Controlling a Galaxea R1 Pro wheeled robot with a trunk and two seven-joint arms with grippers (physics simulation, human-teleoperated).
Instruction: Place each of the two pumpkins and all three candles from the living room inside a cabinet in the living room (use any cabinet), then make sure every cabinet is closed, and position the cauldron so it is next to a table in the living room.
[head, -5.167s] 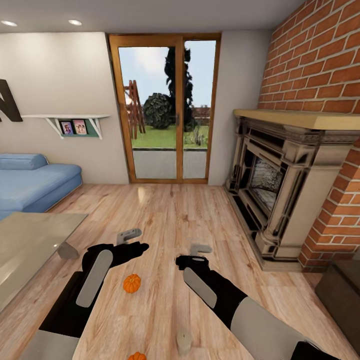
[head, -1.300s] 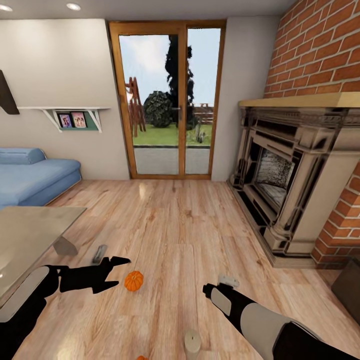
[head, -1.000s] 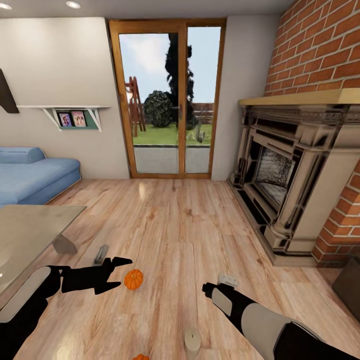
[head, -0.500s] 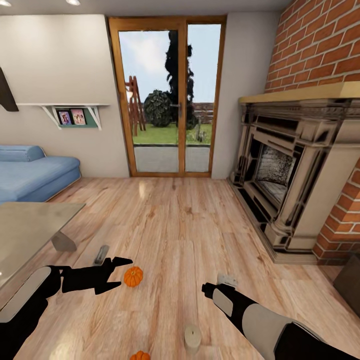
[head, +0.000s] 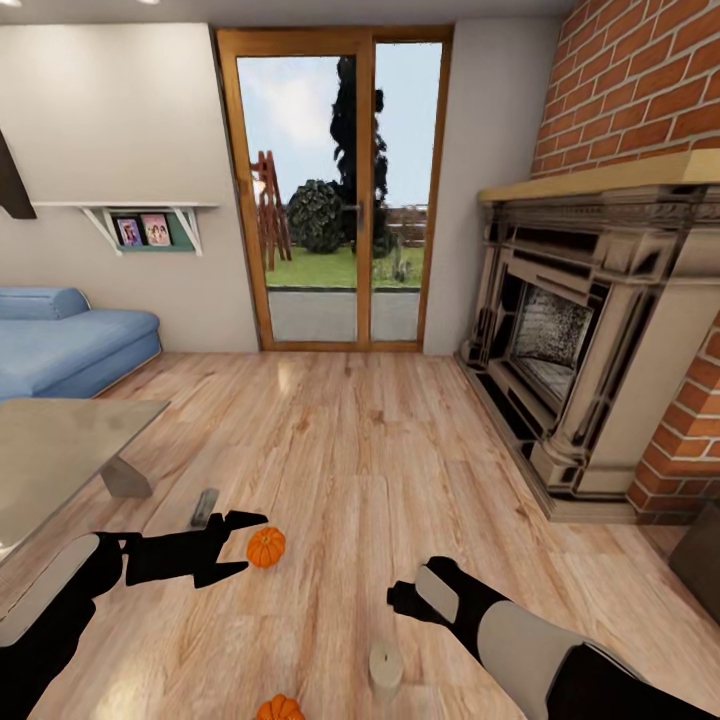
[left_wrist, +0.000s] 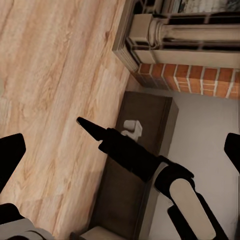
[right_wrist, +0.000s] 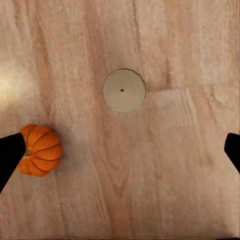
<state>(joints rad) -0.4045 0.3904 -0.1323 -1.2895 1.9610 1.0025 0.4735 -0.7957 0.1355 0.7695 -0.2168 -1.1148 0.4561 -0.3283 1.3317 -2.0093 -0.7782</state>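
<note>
ok so counting it up: two pumpkins, one (head: 265, 547) mid-floor and another (head: 279, 709) closer in, one candle (head: 385, 668), one bench (head: 60, 450), one sofa (head: 70, 345).

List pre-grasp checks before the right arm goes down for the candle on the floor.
1. Right end effector open: ok, fingers wide apart.
2. Candle upright, free on the floor: ok.
3. Candle centred between the fingers: not ok, it sits off their line.
4. Near pumpkin apart from the candle: ok, though close to one finger.
5. Left end effector empty: ok, open beside the far pumpkin.
6. Cabinet drawer open: cannot tell.
</note>
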